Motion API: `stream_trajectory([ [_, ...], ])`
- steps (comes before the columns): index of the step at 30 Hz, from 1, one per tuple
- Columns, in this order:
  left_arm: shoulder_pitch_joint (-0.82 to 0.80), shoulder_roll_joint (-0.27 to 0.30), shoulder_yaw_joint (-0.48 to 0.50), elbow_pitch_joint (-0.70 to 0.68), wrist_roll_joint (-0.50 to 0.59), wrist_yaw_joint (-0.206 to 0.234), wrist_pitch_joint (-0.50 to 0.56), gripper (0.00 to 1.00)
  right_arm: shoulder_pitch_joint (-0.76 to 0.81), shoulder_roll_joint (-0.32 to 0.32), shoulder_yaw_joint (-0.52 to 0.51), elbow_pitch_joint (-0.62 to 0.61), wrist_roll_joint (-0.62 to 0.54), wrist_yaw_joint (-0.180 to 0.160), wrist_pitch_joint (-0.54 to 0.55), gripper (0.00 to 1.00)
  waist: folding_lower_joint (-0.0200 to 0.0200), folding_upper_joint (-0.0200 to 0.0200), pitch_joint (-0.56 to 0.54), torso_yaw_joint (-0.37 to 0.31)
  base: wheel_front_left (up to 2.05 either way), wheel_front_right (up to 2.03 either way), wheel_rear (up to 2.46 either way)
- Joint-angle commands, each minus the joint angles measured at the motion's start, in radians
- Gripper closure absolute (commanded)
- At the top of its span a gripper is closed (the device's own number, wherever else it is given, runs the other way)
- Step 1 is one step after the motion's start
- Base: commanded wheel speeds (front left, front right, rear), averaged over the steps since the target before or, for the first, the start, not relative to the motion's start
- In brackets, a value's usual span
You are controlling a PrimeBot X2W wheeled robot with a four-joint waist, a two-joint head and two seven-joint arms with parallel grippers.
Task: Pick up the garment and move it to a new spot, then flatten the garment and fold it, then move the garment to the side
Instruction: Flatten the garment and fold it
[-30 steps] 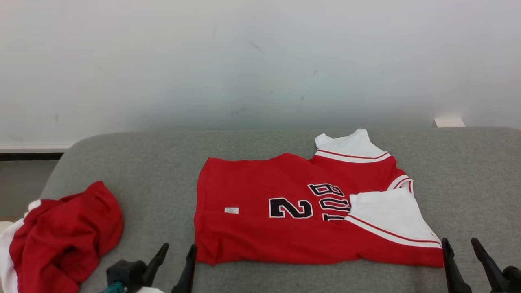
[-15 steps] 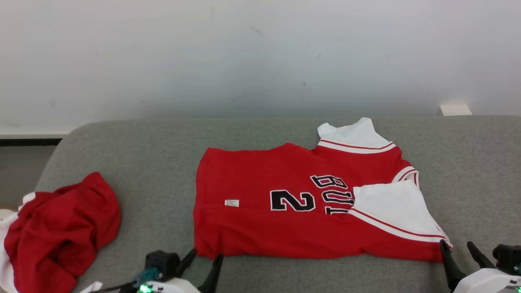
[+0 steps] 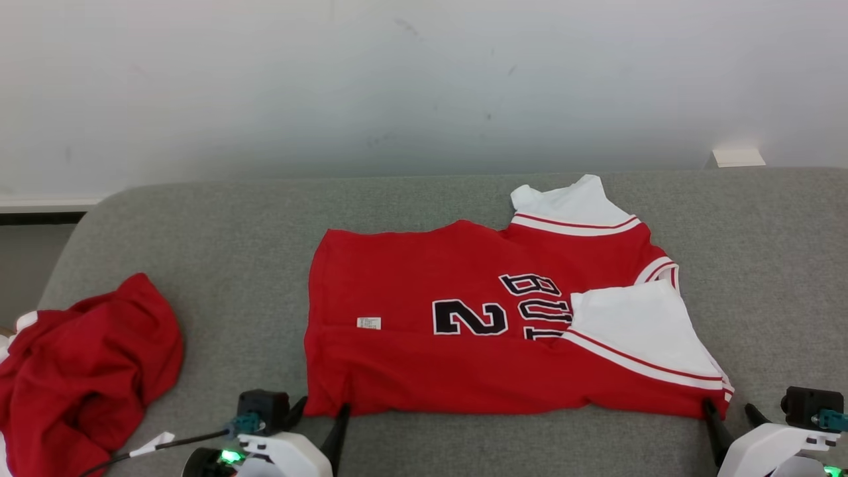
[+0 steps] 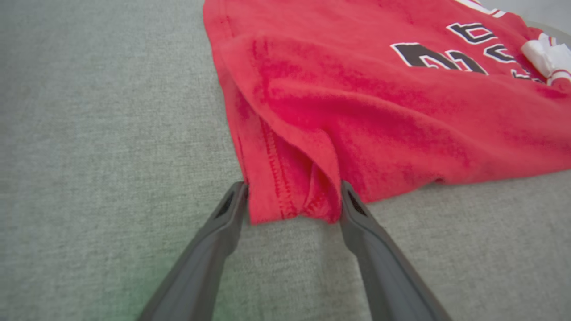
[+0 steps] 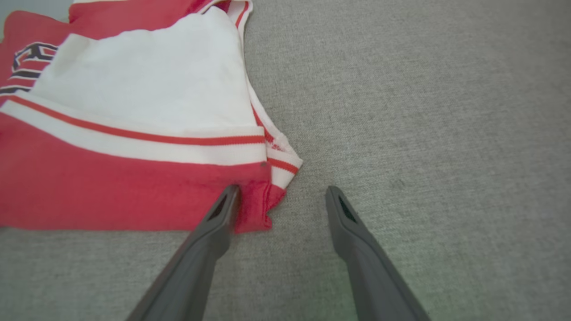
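The garment, a red jersey with white sleeves and a black "2", lies mostly flat on the grey padded surface. My left gripper is open at the jersey's near left hem corner. In the left wrist view the doubled-over hem corner sits between the two dark fingers of the left gripper. My right gripper is open at the near right corner. In the right wrist view the right gripper has its left finger touching the red corner below the white sleeve, while the other finger rests over bare surface.
A second crumpled red and white cloth lies at the surface's left edge. A small white block sits at the back right against the pale wall. The surface's rounded left end drops off near the floor.
The head camera has tipped, shifting the whole picture. Both arms have come forward: the left gripper now straddles the near left hem corner, the right one has reached the near right corner. Both stay open.
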Motion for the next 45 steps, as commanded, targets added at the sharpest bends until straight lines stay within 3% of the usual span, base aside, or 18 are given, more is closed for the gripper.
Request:
stream_trajectory([
  [1, -0.004, 0.001, 0.0, 0.022, 0.007, 0.009, -0.002, 0.0, -0.007, 0.005, 0.011, 0.02, 0.007, 0.0, 0.004, 0.0, 0.0, 0.0, 0.0, -0.002, 0.0, 0.0, 0.0],
  [3, -0.01, -0.003, 0.003, 0.042, 0.0, 0.01, -0.004, 0.0, -0.014, 0.012, 0.026, 0.036, 0.022, 0.0, 0.008, 0.0, 0.0, 0.0, 0.0, -0.003, 0.0, 0.0, 0.0],
  [4, -0.012, -0.004, 0.004, 0.051, -0.004, 0.007, -0.002, 0.0, -0.016, 0.017, 0.037, 0.044, 0.031, 0.0, 0.014, 0.24, 0.0, 0.0, 0.0, -0.003, 0.0, 0.0, 0.0],
  [5, -0.014, -0.006, 0.003, 0.06, -0.007, 0.0, 0.003, 0.0, -0.016, 0.019, 0.045, 0.051, 0.041, 0.0, 0.019, 0.32, 0.0, 0.0, -0.001, -0.002, 0.0, 0.0, 0.0],
  [6, -0.016, -0.009, 0.002, 0.067, -0.01, -0.005, 0.004, 0.22, -0.017, 0.019, 0.054, 0.055, 0.051, 0.0, 0.019, 0.65, 0.0, 0.0, -0.002, -0.001, 0.0, 0.0, 0.0],
  [7, -0.017, -0.011, 0.0, 0.072, -0.012, -0.009, 0.004, 0.53, -0.018, 0.019, 0.062, 0.06, 0.059, 0.0, 0.019, 0.94, 0.0, 0.0, -0.004, 0.0, 0.0, 0.0, 0.0],
  [8, -0.019, -0.012, -0.002, 0.075, -0.012, -0.016, 0.001, 0.85, -0.019, 0.016, 0.071, 0.063, 0.065, 0.0, 0.018, 1.0, 0.0, 0.0, -0.006, 0.001, 0.0, 0.0, 0.0],
  [9, -0.02, -0.014, -0.003, 0.078, -0.014, -0.02, -0.003, 1.0, -0.021, 0.013, 0.078, 0.062, 0.074, 0.0, 0.01, 1.0, 0.0, 0.0, -0.009, 0.001, 0.0, 0.0, 0.0],
  [18, 0.013, 0.007, 0.007, 0.043, -0.05, -0.07, -0.031, 1.0, -0.016, -0.026, 0.12, 0.019, 0.179, 0.0, -0.052, 1.0, 0.0, 0.0, -0.056, 0.002, 0.0, 0.0, 0.0],
  [23, 0.053, 0.05, 0.017, -0.035, -0.072, -0.088, -0.002, 1.0, 0.023, -0.072, 0.141, -0.054, 0.264, 0.0, -0.014, 1.0, 0.0, 0.0, -0.075, 0.008, 0.0, 0.0, 0.0],
  [29, 0.139, 0.124, 0.008, -0.188, -0.118, -0.107, 0.109, 1.0, 0.127, -0.143, 0.167, -0.171, 0.356, 0.0, 0.067, 1.0, 0.0, 0.0, -0.098, 0.021, 0.0, 0.0, 0.0],
  [38, 0.317, 0.236, 0.016, -0.462, -0.173, -0.026, 0.23, 1.0, 0.337, -0.217, 0.114, -0.35, 0.43, -0.001, 0.158, 1.0, 0.0, 0.0, -0.122, 0.027, 0.0, 0.0, 0.0],
  [45, 0.423, 0.291, 0.026, -0.597, -0.195, 0.046, 0.271, 1.0, 0.472, -0.189, 0.016, -0.442, 0.403, -0.001, 0.234, 1.0, 0.0, 0.0, -0.116, 0.025, 0.0, 0.0, 0.0],
])
